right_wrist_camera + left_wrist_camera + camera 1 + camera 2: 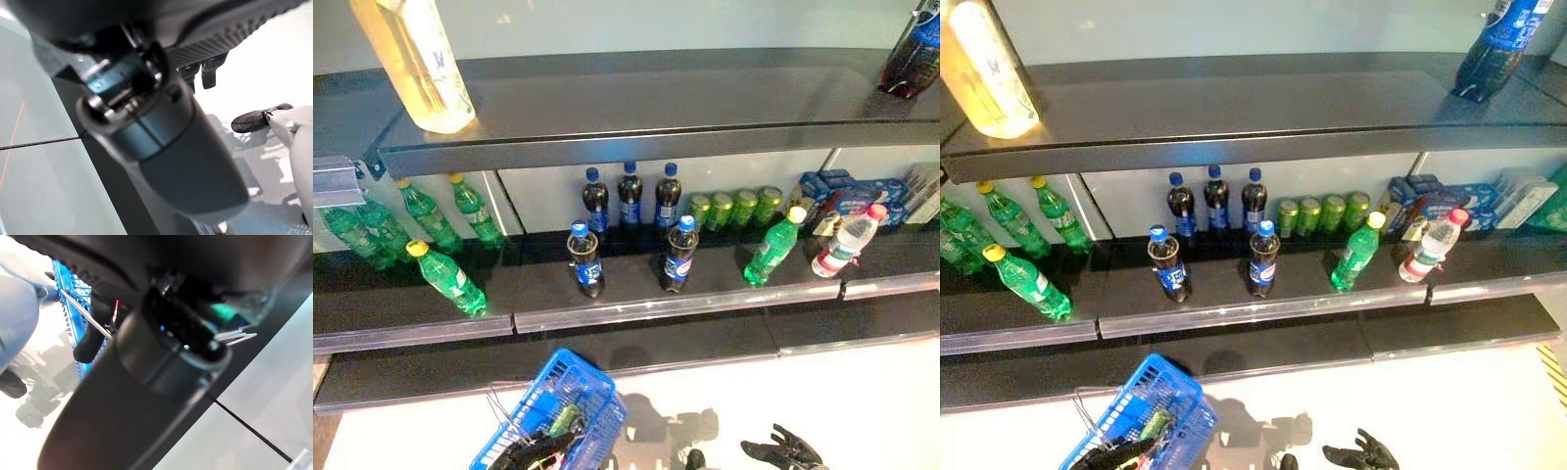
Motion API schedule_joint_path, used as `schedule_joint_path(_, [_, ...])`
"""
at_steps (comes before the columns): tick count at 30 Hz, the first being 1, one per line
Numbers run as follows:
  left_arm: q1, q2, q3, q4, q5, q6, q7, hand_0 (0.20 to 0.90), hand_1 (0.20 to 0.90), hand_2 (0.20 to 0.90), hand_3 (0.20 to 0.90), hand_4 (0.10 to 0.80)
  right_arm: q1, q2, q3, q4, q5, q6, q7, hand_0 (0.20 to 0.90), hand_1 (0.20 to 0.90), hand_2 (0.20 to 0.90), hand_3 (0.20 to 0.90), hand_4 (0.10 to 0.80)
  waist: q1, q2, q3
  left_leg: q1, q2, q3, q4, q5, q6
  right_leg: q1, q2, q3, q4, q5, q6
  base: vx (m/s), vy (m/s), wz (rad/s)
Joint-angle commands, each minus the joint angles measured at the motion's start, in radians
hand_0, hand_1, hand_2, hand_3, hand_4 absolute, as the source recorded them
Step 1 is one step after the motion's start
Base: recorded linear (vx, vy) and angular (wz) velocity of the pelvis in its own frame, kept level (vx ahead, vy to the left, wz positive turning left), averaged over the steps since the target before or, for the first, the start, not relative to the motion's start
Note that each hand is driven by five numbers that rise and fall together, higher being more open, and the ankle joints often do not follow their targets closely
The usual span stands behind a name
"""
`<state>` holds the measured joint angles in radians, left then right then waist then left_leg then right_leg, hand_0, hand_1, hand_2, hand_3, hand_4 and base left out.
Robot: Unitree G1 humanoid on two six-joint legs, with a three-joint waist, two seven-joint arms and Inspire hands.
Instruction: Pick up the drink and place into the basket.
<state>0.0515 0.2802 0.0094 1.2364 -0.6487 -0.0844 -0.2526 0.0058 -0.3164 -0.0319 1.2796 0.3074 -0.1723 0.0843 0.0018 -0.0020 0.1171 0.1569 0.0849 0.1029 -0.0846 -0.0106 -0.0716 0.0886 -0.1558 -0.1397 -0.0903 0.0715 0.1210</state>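
Note:
A blue wire basket (570,380) hangs at the bottom left over the pale floor. My left hand (534,452) is curled round its metal handle (84,313). A green drink (566,419) lies inside it. On the middle shelf stand two cola bottles (585,260) (679,253) in front, with three more (629,196) behind them. A green bottle (773,245) and a clear water bottle (847,240) lean to their right. My right hand (785,452) is low at the bottom right with its fingers spread, holding nothing, well short of the shelf.
Green cans (734,208) and blue packs (847,191) sit at the back right. Several green bottles (445,277) fill the shelf's left end. The top shelf (636,127) juts out overhead, carrying a yellow bottle (416,61) and a cola bottle (913,54).

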Motion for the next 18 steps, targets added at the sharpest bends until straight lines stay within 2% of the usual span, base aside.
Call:
schedule_joint_path(1, [-0.069,0.071,0.060,-0.059,-0.023,-0.097,-0.042,0.300,0.300,0.300,0.200,0.100,-0.022,-0.039,-0.026,0.033,-0.006,-0.030,-0.006,0.900,0.900,0.900,0.900,0.800,0.025,0.001,-0.028,-0.021,0.008,0.071,0.023,-0.046,-0.004,0.015,-0.076,-0.034,0.066,-0.056,0.054,0.008,0.016,0.04])
schedule_joint_path(8, [-0.064,0.072,0.071,-0.053,-0.023,-0.101,-0.044,0.300,0.300,0.300,0.200,0.100,-0.023,-0.043,-0.020,0.035,-0.023,-0.021,0.002,0.900,0.900,0.900,0.900,0.800,0.029,0.001,-0.021,-0.018,0.019,0.072,0.019,-0.042,-0.010,0.016,-0.075,-0.040,0.060,-0.055,0.055,0.010,0.000,0.01])
schedule_joint_path(12, [-0.076,0.066,0.051,-0.064,-0.045,-0.099,-0.040,0.300,0.300,0.300,0.200,0.100,-0.041,-0.048,0.000,0.030,-0.026,-0.013,0.000,0.900,0.900,0.900,0.900,0.800,0.031,0.003,0.006,-0.044,0.033,0.077,0.014,-0.027,-0.017,-0.015,-0.072,-0.036,0.051,-0.040,0.055,-0.042,0.001,0.01])
schedule_joint_path(18, [-0.149,0.053,0.008,-0.102,-0.096,-0.117,-0.011,0.300,0.300,0.300,0.200,0.100,-0.115,-0.048,0.050,0.013,-0.011,-0.014,-0.022,0.900,0.900,0.900,0.900,0.800,0.035,0.001,0.130,-0.179,0.050,0.077,0.011,0.028,-0.027,-0.158,-0.062,-0.021,0.032,0.020,0.048,-0.175,-0.034,-0.02])
